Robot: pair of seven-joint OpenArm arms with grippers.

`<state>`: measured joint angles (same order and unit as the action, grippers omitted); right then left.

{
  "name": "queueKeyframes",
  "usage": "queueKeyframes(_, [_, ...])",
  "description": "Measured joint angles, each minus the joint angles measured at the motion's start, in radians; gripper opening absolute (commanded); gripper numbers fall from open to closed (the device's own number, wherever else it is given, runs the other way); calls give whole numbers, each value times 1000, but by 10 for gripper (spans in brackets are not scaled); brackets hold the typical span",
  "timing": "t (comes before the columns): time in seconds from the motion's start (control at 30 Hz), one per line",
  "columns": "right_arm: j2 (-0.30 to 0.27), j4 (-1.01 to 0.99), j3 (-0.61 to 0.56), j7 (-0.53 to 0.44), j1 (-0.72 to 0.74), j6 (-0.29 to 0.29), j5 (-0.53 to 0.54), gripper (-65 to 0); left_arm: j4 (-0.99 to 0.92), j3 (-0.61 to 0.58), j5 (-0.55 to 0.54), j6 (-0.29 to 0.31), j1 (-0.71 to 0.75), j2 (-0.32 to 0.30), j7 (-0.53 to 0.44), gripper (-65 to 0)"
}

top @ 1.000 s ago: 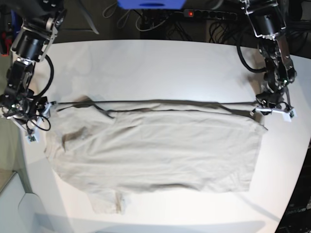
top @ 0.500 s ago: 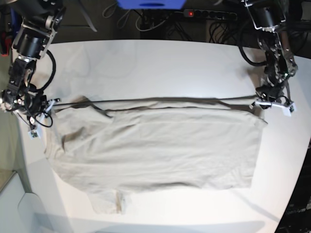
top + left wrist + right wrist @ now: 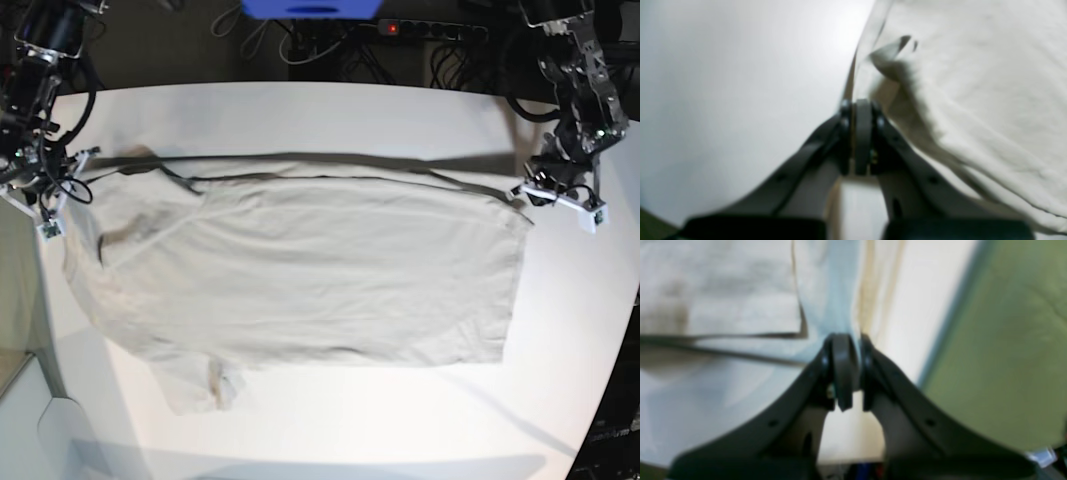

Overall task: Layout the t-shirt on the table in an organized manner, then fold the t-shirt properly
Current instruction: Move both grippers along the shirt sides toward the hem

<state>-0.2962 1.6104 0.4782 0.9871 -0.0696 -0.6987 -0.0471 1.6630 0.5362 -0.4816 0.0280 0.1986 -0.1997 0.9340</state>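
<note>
The light grey-beige t-shirt (image 3: 300, 270) lies spread over the white table (image 3: 330, 110), one sleeve (image 3: 200, 385) pointing to the near left. Its far edge is lifted and pulled taut between both grippers. My left gripper (image 3: 527, 192), at the base view's right, is shut on the hem corner; the left wrist view shows the jaws (image 3: 858, 106) pinched on the fabric's edge (image 3: 867, 76). My right gripper (image 3: 82, 160), at the base view's left, is shut on the shoulder end; in the right wrist view the gripper (image 3: 846, 340) clamps a fold of t-shirt (image 3: 826, 300).
A power strip (image 3: 430, 30), cables and a blue object (image 3: 310, 8) sit behind the table's far edge. The table's left edge runs close beside the right gripper, with green floor (image 3: 1007, 340) beyond it. White tabletop shows in front of the shirt.
The right gripper has shut on the shirt's edge. Both arms have moved toward the far side, lifting that edge and dragging the shirt back and slightly left.
</note>
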Motion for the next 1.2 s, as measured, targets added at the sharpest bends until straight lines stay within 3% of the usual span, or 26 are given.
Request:
queueKeyframes(0.13, [-3,30,14,13,-44,0,-3,-650,53,51,5,0,47,0,59,-649])
queueKeyframes(0.4, [18,35,14,13,-122,0,-3,-650,60,53,6,0,146,-2,57,-649])
queueKeyframes(1.0, [26,36,14,8,-161,0,-4,-647,58,53,6,0,200,-2,53,-649])
queueKeyframes(1.2, [25,39,14,8,-166,0,-5,-510,58,53,6,0,200,-2,53,-645])
